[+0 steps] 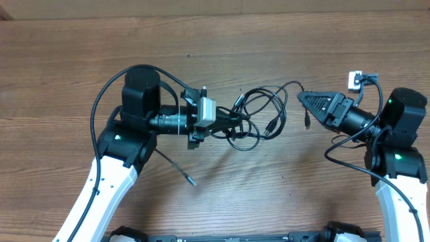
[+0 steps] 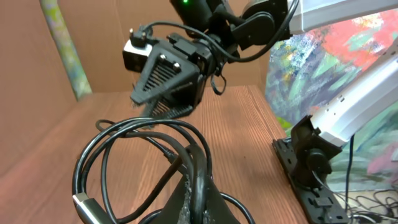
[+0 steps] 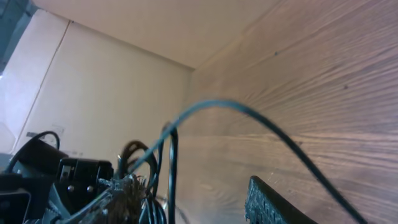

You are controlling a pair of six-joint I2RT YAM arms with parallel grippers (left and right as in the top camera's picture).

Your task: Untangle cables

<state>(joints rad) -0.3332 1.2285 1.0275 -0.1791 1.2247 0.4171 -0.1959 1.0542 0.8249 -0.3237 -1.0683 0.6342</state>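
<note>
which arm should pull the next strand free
Probably right: the right pincer sits by a free strand of the cables, jaws apart. The left pincer is shut on the bundle.

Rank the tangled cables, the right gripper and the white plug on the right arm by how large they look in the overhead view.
1. cables: the tangle covers the most area.
2. right gripper: its black wedge looks clearly smaller.
3. white plug: the smallest by far.

White arms (image 1: 86, 195), black ribbed right gripper (image 1: 300, 98) — green lights (image 1: 398, 157)
</note>
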